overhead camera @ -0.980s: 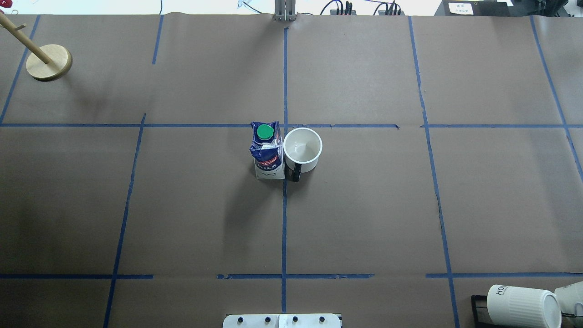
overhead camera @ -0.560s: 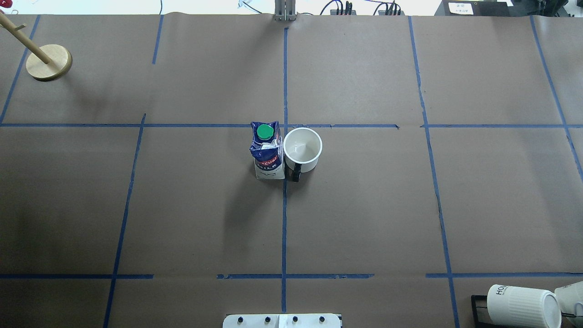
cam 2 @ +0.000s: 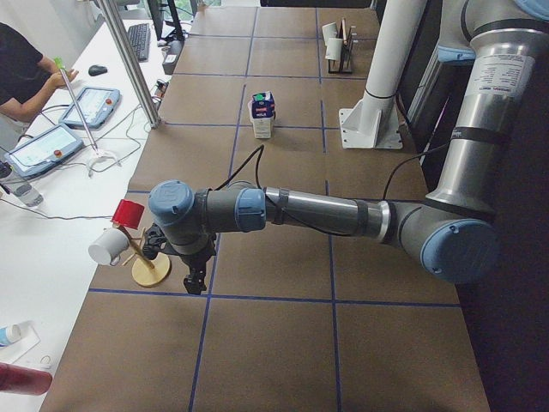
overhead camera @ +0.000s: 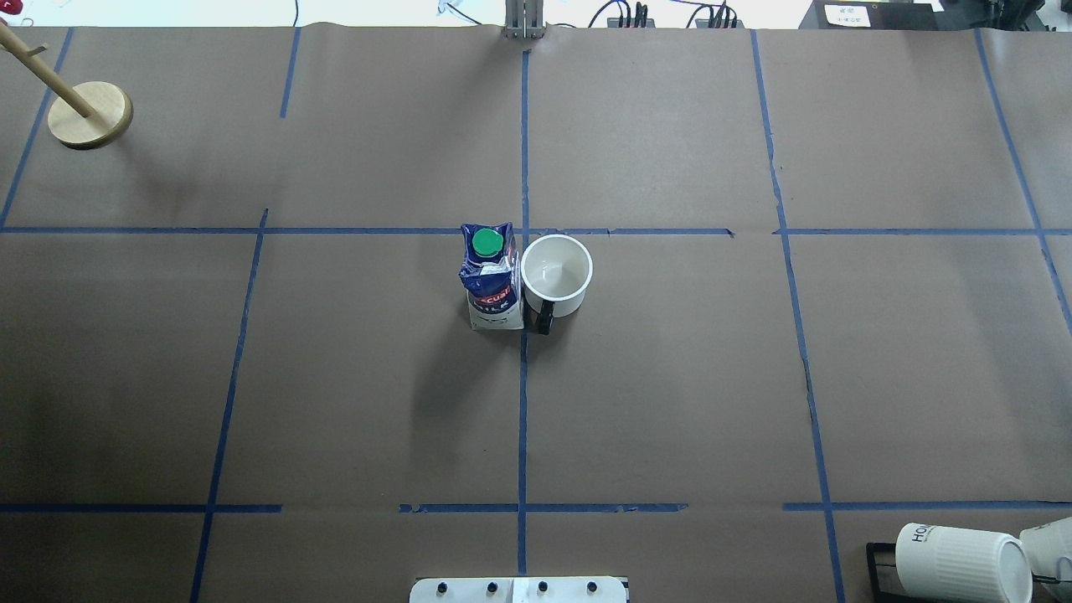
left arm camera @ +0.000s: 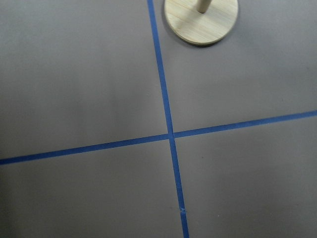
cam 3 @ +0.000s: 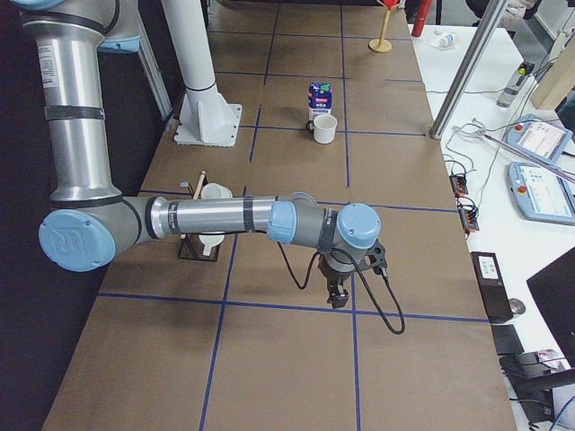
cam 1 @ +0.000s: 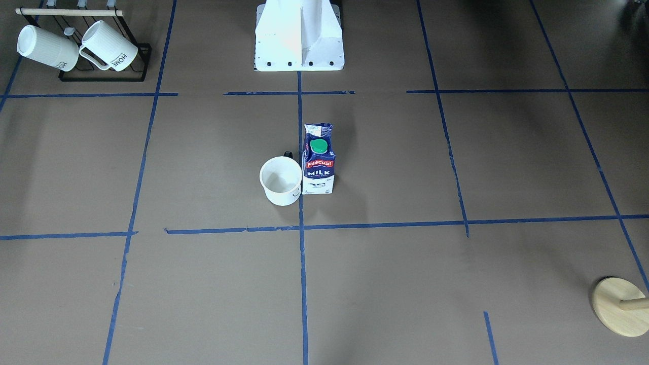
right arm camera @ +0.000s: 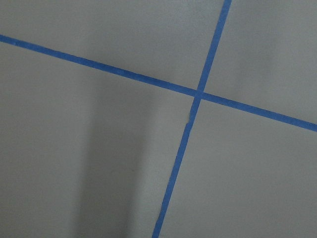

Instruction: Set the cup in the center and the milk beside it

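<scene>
1. While both arms stay out of the front-facing view, the cup (cam 1: 280,181) stands upright at the table's centre. The milk (cam 1: 319,162) stands upright just beside it on the robot's left, the two close enough to look touching. Two ribbed mugs (cam 1: 76,46) hang on a rack (cam 1: 104,77) at the corner near the robot's right.
2. From overhead, the middle tape line (overhead camera: 523,419) runs up between carton and cup. The cup's dark handle points back toward the robot. No arm shows in this view either.
3. On to the left-end camera: the left arm (cam 2: 317,212) reaches out long and high above the table. Its wrist is bent down and the left gripper (cam 2: 196,281) points at the paper, right next to a wooden stand (cam 2: 150,270). It is well apart from cup and milk. Whether its fingers are spread or closed, I cannot tell from here.
4. At the right-end camera the right arm (cam 3: 216,215) makes the same flat reach. The right gripper (cam 3: 337,296) aims straight down above a tape line, far from the task's things. Again I cannot tell its state.
5. Left wrist camera: brown paper, a tape cross (left arm camera: 171,136), and the stand's round base at the top edge.
6. Right wrist camera: only paper and crossing tape.
</scene>
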